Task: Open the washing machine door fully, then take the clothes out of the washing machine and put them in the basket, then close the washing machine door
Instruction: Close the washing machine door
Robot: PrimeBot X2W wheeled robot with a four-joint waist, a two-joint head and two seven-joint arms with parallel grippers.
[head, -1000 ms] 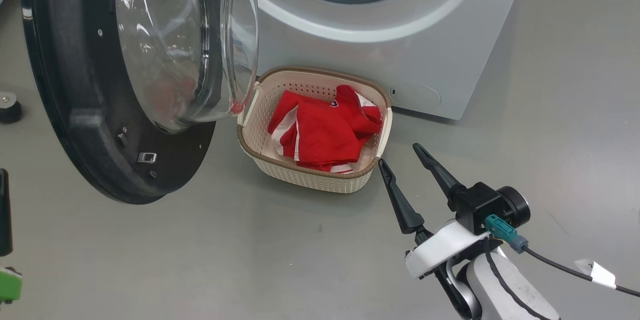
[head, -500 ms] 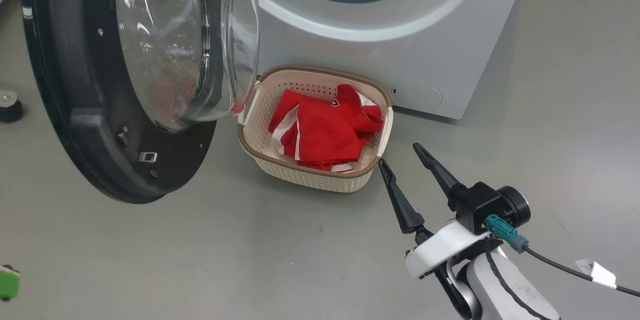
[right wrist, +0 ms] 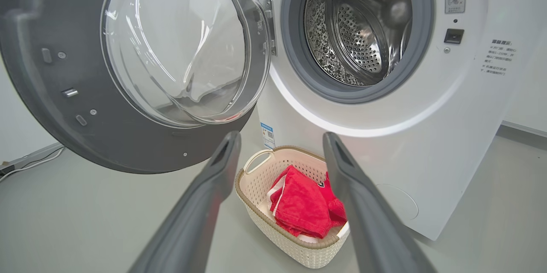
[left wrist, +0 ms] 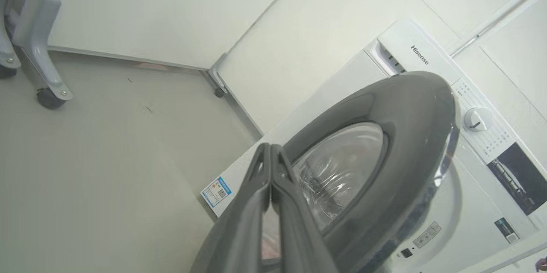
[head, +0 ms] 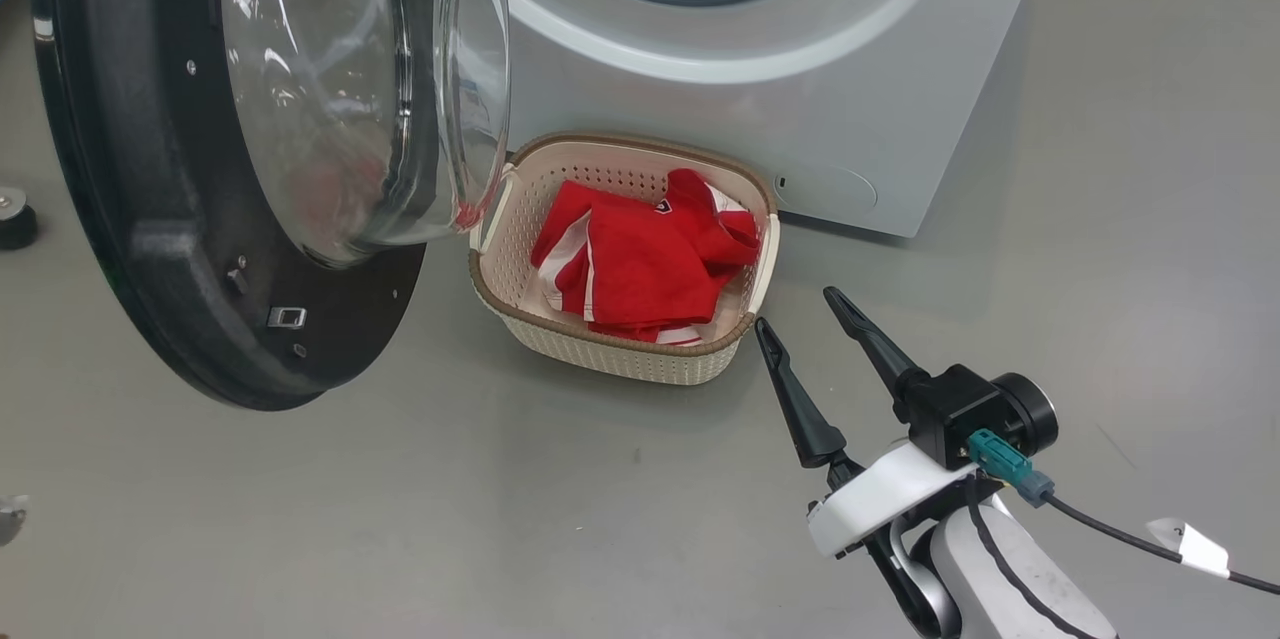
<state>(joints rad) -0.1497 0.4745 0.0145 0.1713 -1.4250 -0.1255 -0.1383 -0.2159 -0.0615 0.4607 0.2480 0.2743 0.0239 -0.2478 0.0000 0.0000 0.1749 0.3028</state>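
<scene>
Red fabric with white stripes, the clothes (head: 640, 264), lies bunched inside the basket (head: 620, 359), and that basket sits on the floor (head: 500, 499) just ahead of the right gripper (head: 797, 308), a little to its left, close to the nearer fingertip but not touching it. Right gripper's fingers are spread wide and hold nothing, exactly as they were a second ago, same spot, same pose. Through its own camera the basket lies low between the two fingers, with the bare steel drum (right wrist: 359, 25) of the washing machine (head: 850, 89) straight ahead and above. Over to the left gripper (left wrist: 270, 149): fingers pressed flat together, nothing between them, tips aimed up at the washing machine door (head: 130, 219), whose outer black rim and glass bowl rise just beyond and to the right of those tips, no contact that I can make out. The door hangs swung wide open, glass bulging over the basket's far-left corner. What's changed: the dark finger and green piece at the head view's lower-left edge a second ago have slipped away, and the whole picture has nudged slightly left, camera drift rather than basket or door moving.
</scene>
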